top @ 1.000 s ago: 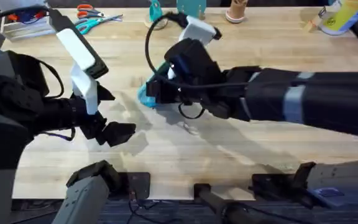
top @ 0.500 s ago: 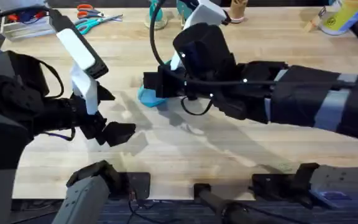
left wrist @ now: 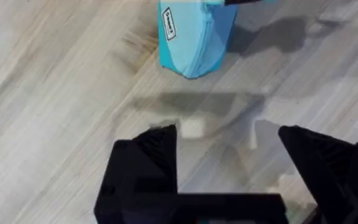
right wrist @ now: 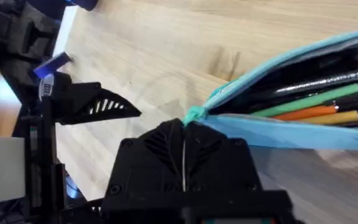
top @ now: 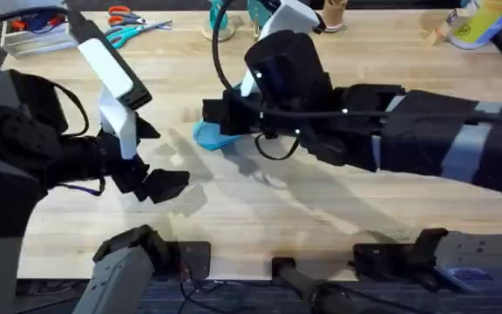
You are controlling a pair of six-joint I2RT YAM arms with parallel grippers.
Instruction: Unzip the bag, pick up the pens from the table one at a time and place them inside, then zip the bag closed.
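Bag (right wrist: pixel 303 118) unzipped on table (top: pixel 338 209), pens (right wrist: pixel 309 102) inside. Right gripper (right wrist: pixel 184 134) clenched on zipper pull (right wrist: pixel 194 114). Left gripper (left wrist: pixel 229 152) released, near bag's end.

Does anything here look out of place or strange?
Nothing looks damaged or spilled. The bag lies on the table, open, with pens inside. The right gripper is shut at its zipper end; the left gripper is open nearby.

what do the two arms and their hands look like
Both arms are black with grey bands. The left arm has a white block at the wrist, and its black hand has wedge-shaped fingers. The right hand is black too, with a looping black cable.
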